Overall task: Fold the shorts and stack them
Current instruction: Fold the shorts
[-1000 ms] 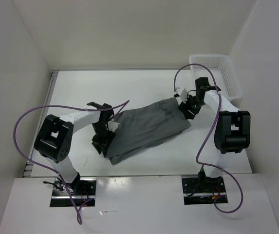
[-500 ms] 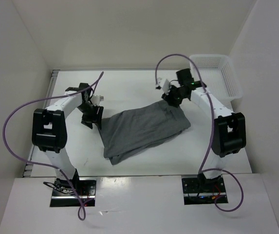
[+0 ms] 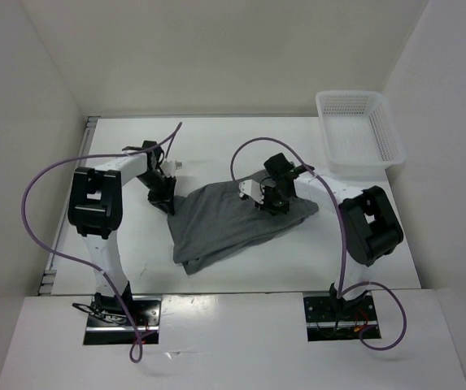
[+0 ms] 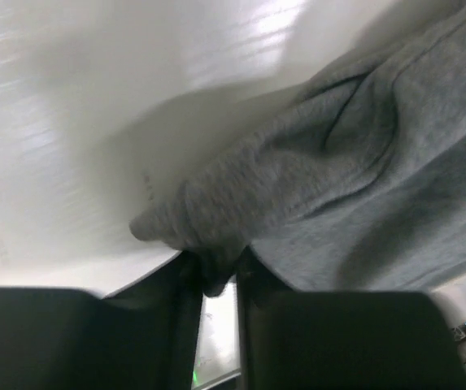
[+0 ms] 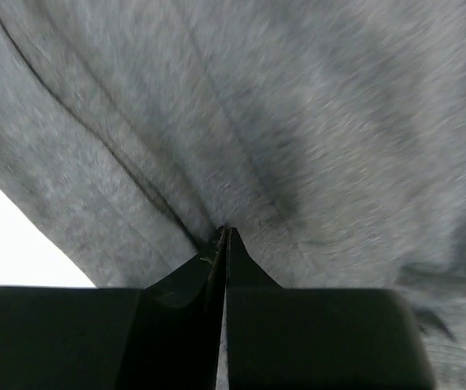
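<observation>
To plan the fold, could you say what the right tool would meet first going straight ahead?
The shorts: the right tool, its tips closed, touches the grey fabric; what lies beneath is hidden.

White bench (image 3: 216, 146), plain white back wall (image 3: 216, 57) behind the bench, white side walls (image 3: 21, 146) to its left and right, metal strip (image 3: 86, 138) along its left edge, soft even light
</observation>
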Available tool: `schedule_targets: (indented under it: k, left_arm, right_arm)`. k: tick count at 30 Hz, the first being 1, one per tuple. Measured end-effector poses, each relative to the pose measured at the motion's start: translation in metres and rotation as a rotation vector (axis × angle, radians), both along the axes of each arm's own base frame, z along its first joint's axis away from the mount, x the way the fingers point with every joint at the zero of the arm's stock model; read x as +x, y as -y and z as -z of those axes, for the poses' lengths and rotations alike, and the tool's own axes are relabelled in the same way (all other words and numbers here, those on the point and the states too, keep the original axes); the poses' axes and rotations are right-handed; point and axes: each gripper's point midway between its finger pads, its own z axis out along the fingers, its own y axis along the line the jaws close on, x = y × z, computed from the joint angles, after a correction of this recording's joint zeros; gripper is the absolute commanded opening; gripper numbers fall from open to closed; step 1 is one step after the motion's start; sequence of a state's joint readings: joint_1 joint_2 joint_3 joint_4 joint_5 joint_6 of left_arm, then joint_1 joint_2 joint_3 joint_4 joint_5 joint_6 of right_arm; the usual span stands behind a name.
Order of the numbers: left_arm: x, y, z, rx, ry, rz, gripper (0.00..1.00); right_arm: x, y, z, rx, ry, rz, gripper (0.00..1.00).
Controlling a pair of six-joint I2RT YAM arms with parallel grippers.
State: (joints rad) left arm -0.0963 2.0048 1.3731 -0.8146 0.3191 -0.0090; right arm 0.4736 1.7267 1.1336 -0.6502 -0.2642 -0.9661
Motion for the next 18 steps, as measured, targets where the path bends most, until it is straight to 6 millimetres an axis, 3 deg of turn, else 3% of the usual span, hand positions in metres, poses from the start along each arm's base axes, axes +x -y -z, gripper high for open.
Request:
schedule_targets:
  k: [1,4,7,9,12,13,14,16,18]
  left_arm:
    - [0.000,0.002,0.001,-0.010,-0.005,0.004,0.06]
    - [0.006,0.007,0.001,-0.034,-0.022,0.003,0.00]
    - [0.029,0.006,-0.001,-0.036,0.010,-0.003,0.00]
    - [0.056,0.000,-0.005,-0.015,0.067,-0.015,0.00]
    - [0.116,-0.017,-0.020,0.021,0.226,-0.053,0.00]
    - [0.135,-0.024,-0.028,0.032,0.283,-0.068,0.06]
    - [0.154,-0.032,-0.040,0.048,0.348,-0.085,0.17]
    - [0.175,-0.044,-0.056,0.076,0.425,-0.108,0.52]
    - [0.189,-0.054,-0.066,0.099,0.481,-0.128,0.59]
  right_arm:
    - [-0.002,0.004,0.004,-0.016,-0.004,-0.003,0.00]
    - [-0.005,0.010,0.012,-0.049,-0.009,-0.010,0.00]
    - [0.000,0.013,0.021,-0.077,-0.006,-0.002,0.00]
    - [0.006,0.012,0.023,-0.083,-0.003,0.009,0.00]
    - [0.034,-0.002,0.021,-0.061,0.044,0.031,0.00]
    - [0.045,-0.007,0.019,-0.052,0.064,0.036,0.00]
    - [0.057,-0.013,0.017,-0.039,0.087,0.046,0.00]
    - [0.076,-0.022,0.012,-0.018,0.125,0.062,0.00]
    - [0.090,-0.030,0.005,0.005,0.150,0.086,0.00]
